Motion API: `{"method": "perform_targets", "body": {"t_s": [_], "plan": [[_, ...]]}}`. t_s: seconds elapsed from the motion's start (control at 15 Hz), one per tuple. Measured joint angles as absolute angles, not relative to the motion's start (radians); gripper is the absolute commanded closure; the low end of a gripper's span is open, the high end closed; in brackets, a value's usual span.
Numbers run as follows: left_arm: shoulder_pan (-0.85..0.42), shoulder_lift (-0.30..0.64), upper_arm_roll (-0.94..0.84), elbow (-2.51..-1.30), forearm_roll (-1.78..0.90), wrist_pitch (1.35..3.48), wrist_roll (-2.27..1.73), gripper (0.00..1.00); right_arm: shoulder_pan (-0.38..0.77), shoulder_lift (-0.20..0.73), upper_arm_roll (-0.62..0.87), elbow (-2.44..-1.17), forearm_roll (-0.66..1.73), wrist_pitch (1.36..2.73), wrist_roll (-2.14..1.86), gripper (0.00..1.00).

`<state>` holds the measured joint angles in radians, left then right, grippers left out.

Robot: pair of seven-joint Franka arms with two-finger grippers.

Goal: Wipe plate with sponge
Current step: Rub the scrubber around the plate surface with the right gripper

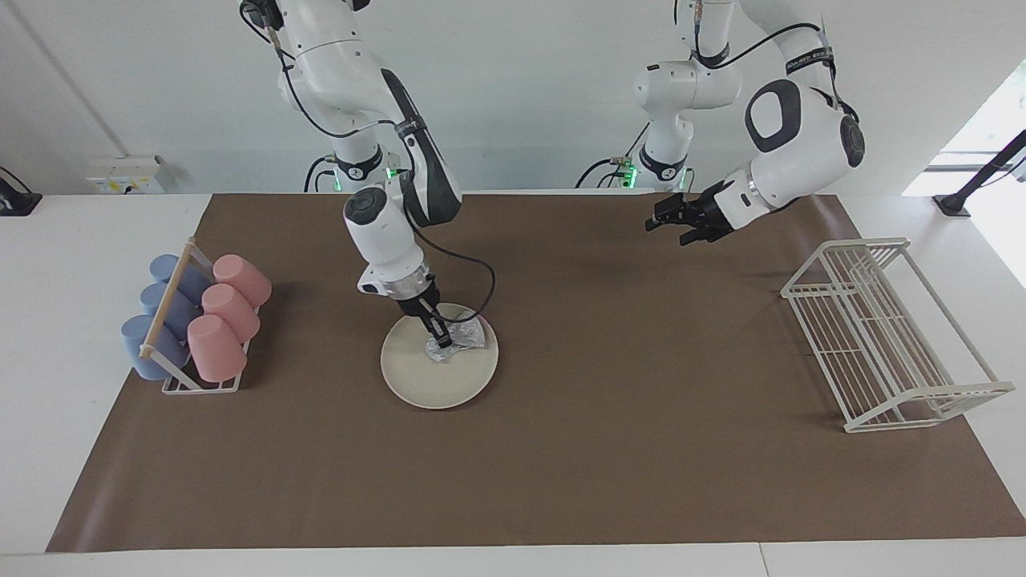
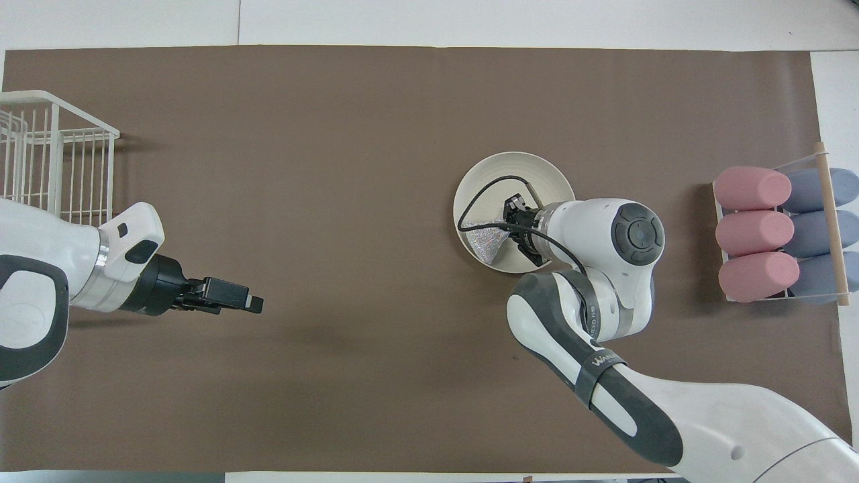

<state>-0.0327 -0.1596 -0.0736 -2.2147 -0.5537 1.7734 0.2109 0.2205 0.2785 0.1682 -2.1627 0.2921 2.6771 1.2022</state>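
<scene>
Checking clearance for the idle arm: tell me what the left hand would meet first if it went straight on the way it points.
Nothing nearby, it seems. The left hand waits, pointing toward the right arm's end, over bare mat. The plate lies roughly in that direction but much lower.

The right arm point(image 2: 604, 235) covers the plate's point(image 2: 496, 171) lower right in the overhead view. The rack point(image 2: 60, 147) is cut off at that frame's left edge. 3 blue cups point(image 2: 812, 231) sit half hidden beside 3 pink cups point(image 2: 755, 231).
</scene>
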Motion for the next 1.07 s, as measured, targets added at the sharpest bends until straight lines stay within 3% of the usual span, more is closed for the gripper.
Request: {"method": "perform_targets", "body": {"t_s": [0.6,1.07], "plan": [[-0.034,-0.160,-0.081,-2.197,-0.554,1.774,0.185,0.00,0.128,0.280,0.166,-2.162,0.295,2.678,1.009,1.00],[-0.034,-0.160,-0.083,-2.195,-0.554,1.774,0.168,0.00,0.245,0.281,0.169,-2.161,0.295,2.678,1.268,1.00]]}}
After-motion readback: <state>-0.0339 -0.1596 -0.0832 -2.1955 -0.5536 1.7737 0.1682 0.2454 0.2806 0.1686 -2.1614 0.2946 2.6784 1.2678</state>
